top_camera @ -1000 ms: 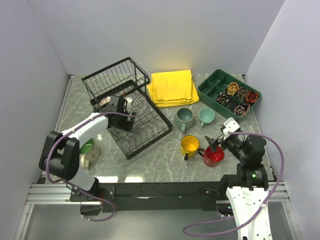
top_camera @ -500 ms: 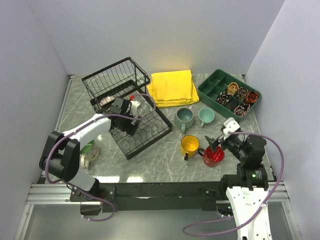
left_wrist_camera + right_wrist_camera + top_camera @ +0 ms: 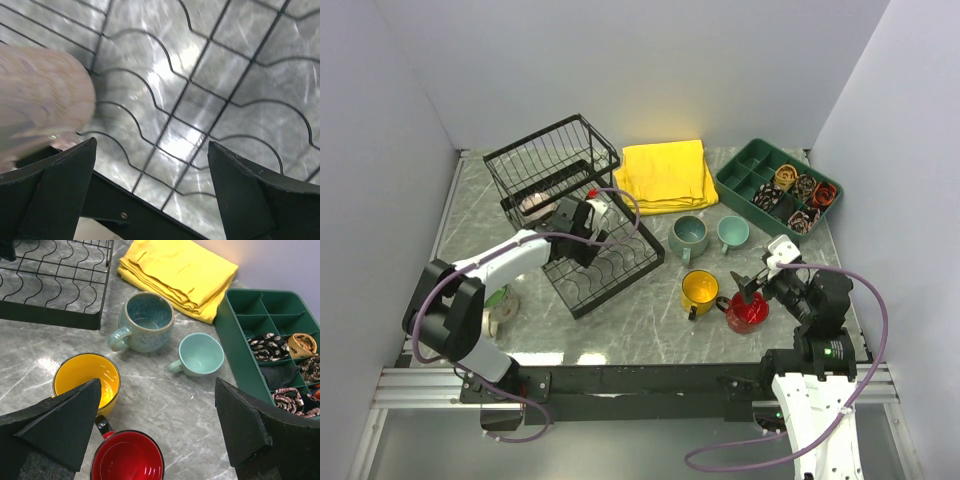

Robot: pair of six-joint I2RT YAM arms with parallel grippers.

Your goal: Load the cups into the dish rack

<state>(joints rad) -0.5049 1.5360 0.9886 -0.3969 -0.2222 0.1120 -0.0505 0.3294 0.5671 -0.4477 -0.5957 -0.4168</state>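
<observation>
Your left gripper (image 3: 152, 165) hangs spread wide and empty over the dish rack's (image 3: 610, 265) slotted tray, with the beige cup (image 3: 40, 100) lying in the rack just beside one finger. Your right gripper (image 3: 157, 385), also released, hovers above the red cup (image 3: 127, 457) and yellow cup (image 3: 86, 377). Two teal cups (image 3: 145, 317) stand beyond, near the folded yellow cloth (image 3: 180, 270) and the green divided tray (image 3: 250, 340).

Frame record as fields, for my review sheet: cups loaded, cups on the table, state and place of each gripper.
cups in rack: cream cup, in the dish rack
cups on table: red cup, yellow cup, dark teal cup, pale teal cup, green cup by left arm
left gripper: open, empty, over the rack's wire floor
right gripper: open, empty, above red and yellow cups
</observation>
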